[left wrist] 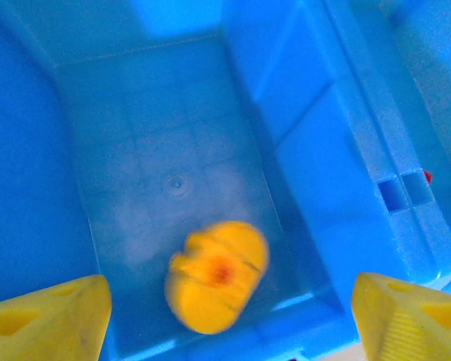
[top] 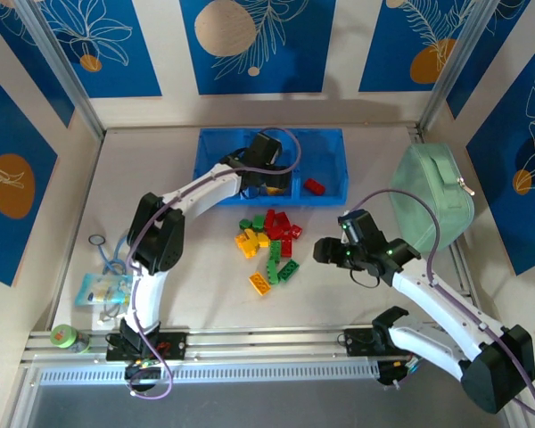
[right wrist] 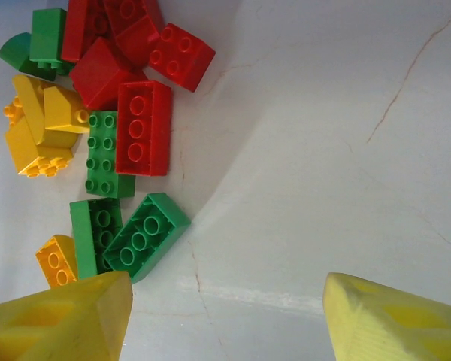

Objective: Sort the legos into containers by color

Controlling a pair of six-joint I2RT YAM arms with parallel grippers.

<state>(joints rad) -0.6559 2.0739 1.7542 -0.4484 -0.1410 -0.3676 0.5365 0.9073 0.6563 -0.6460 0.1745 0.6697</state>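
Hovering over the middle compartment of the blue tray (top: 212,169), the left gripper (left wrist: 229,312) points down into it. Its yellow fingers (left wrist: 52,316) are spread wide and grip nothing. A yellow-orange lego (left wrist: 216,277) lies directly below the gap between them, close to the compartment's near wall. It is blurred, so whether it rests on the floor cannot be told. A divider (left wrist: 338,158) stands to the right of this gripper. Beyond it, a red lego (top: 315,186) lies alone in the right compartment.

The pile of legos (top: 267,245) sits on the table (top: 383,303) between the two grippers. It is nearer the arm bases than the left gripper and just left of the right gripper (right wrist: 225,316).

The right gripper is also spread wide, and its finger pads (right wrist: 60,316) touch nothing. In the right wrist view the pile lies ahead of this gripper and to its left:
- A green brick (right wrist: 144,235) lies tilted just ahead of the left finger.
- A small yellow-orange brick (right wrist: 56,259) lies just beside that finger's tip.
- A red brick (right wrist: 143,128) lies farther ahead, touching a second green brick on its left.
- Bare table surface lies ahead of the gripper's centre and to its right.

A mint-green zip case (top: 432,201) lies to the right of the right gripper and farther from the bases.
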